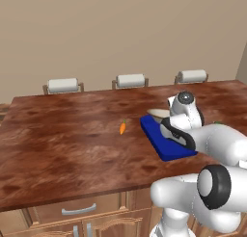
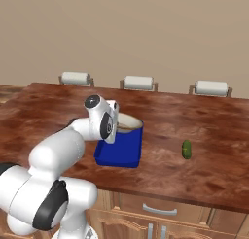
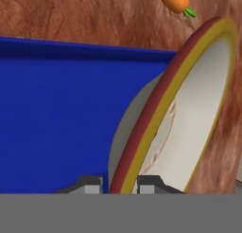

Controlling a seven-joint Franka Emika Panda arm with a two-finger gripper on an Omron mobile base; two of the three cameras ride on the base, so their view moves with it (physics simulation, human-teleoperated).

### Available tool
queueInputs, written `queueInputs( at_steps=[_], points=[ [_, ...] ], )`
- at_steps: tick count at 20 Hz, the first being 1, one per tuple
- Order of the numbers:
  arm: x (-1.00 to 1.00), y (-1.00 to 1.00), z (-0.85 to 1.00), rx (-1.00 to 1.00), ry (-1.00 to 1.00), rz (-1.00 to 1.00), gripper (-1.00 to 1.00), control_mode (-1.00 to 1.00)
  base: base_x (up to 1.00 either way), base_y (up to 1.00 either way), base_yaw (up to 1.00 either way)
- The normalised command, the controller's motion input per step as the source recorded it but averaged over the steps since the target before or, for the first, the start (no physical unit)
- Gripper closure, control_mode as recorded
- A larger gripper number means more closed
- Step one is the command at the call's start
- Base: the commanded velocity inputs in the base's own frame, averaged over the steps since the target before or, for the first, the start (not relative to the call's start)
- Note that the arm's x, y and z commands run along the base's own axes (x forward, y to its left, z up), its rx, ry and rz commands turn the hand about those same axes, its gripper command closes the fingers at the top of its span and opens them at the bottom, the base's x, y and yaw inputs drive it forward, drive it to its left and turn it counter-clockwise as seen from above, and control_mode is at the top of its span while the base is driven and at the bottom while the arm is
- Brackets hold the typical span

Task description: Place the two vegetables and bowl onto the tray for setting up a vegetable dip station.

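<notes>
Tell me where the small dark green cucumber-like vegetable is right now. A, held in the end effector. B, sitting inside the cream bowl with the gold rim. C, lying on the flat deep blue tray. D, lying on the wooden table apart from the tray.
D: in the right base view the small dark green cucumber-like vegetable lies alone on the brown wooden table, apart from the flat deep blue tray.

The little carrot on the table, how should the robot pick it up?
Grab the carrot across its thin orange middle, coming straight down from above. It lies flat on the bare wooden table, apart from the blue tray, so nothing blocks a top approach. The end effector is now shut on the bowl, so that comes first.
</notes>
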Motion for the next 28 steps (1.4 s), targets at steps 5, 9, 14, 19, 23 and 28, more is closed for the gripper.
queueInputs(
  at_steps=[5,9,14,19,23,28],
  points=[
    [0.04,0.11,-0.07,0.00,0.03,0.04,1.00,-1.00,0.00,0.00,0.00],
    [0.09,0.06,-0.09,0.00,0.01,0.04,1.00,-1.00,0.00,0.00,0.00],
    [0.12,0.03,-0.06,0.00,0.00,0.03,1.00,-1.00,0.00,0.00,0.00],
    [0.05,0.00,-0.01,0.00,0.00,0.02,1.00,-1.00,0.00,0.00,0.00],
    [0.00,0.00,-0.05,0.00,0.00,0.01,1.00,-1.00,0.00,0.00,0.00],
    [0.00,0.00,-0.04,0.00,-0.02,0.01,1.00,-1.00,0.00,0.00,0.00]
  ],
)
